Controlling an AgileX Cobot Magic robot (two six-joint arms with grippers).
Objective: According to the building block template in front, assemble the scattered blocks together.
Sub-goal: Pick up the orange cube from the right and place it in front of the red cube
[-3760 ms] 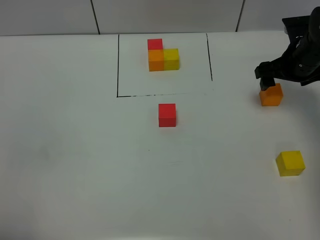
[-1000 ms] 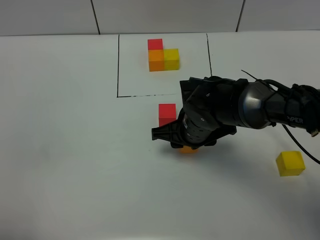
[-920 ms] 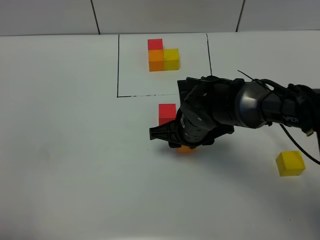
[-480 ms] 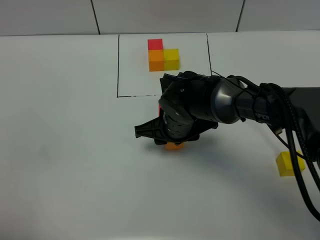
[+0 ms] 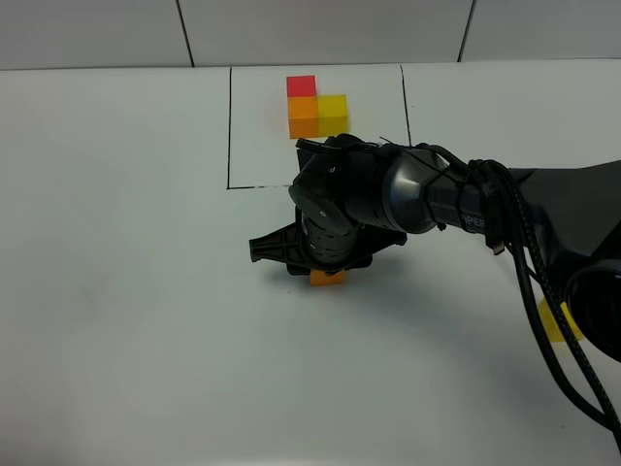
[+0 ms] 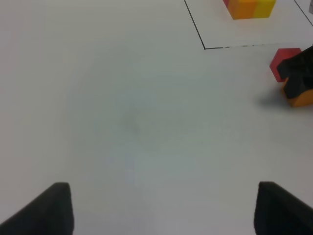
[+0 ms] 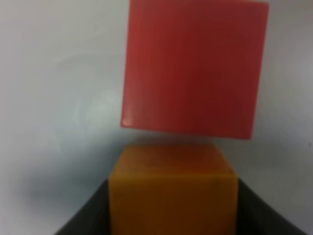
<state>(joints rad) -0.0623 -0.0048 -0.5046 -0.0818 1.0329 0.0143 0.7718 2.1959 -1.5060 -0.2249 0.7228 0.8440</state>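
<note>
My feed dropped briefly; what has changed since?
The right gripper carried the plain orange cube from the far right leftward to the centre, beside the loose red cube, still gripping it. That red cube, the loose yellow cube and the black-framed cube template stayed put.

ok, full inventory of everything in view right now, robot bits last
template trio: 1 joined L, red, orange and yellow, far middle of the table inside the drawn lines
black drawn lines: 3 visible, black, left, near and right sides around the template
loose red cube: 1, red, just outside the near line, hidden by the arm in the high view
loose orange cube: 1, orange, right next to the red cube on its near side, contact cannot be told
loose yellow cube: 1, yellow, near right, partly behind cables
table: 1, white
left hand: 1, black, open, over bare table, holding nothing
right hand: 1, black, shut on the orange cube, reached across the middle
</note>
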